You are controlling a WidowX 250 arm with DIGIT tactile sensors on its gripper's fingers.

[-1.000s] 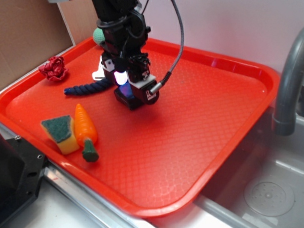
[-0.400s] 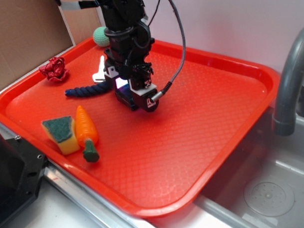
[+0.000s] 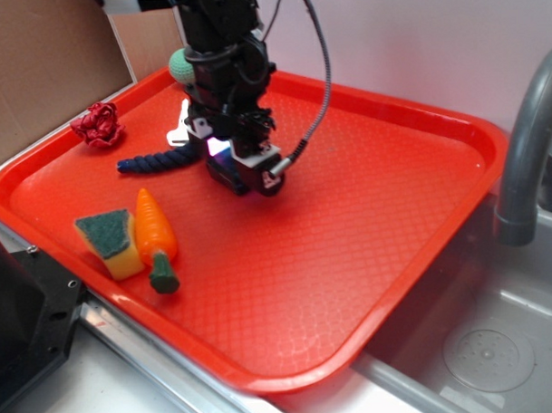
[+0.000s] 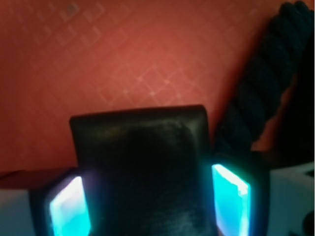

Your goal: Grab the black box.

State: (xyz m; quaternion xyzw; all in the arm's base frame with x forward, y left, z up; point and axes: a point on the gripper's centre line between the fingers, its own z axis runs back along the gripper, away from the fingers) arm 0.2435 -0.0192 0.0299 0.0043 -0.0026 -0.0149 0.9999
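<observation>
Far left on the red tray (image 3: 377,248), a crumpled red cloth flower (image 3: 98,123) lies near the rim. Toward the front edge, a yellow sponge piece with a green top (image 3: 111,242) sits touching an orange carrot (image 3: 154,231), whose green stem end points at the tray's near lip. Behind them a dark blue braided rope (image 3: 156,162) stretches toward the middle, with a teal ball (image 3: 180,67) at the back rim. In the middle the gripper (image 3: 227,167) is down low at the tray floor with the black box (image 4: 142,167) between its fingers (image 4: 229,196); up close, the glowing pads sit tight against both sides of the box, so it is clamped on it. The rope runs just beside the box. At the far right, a grey faucet (image 3: 528,143) rises over a metal sink (image 3: 481,353).
</observation>
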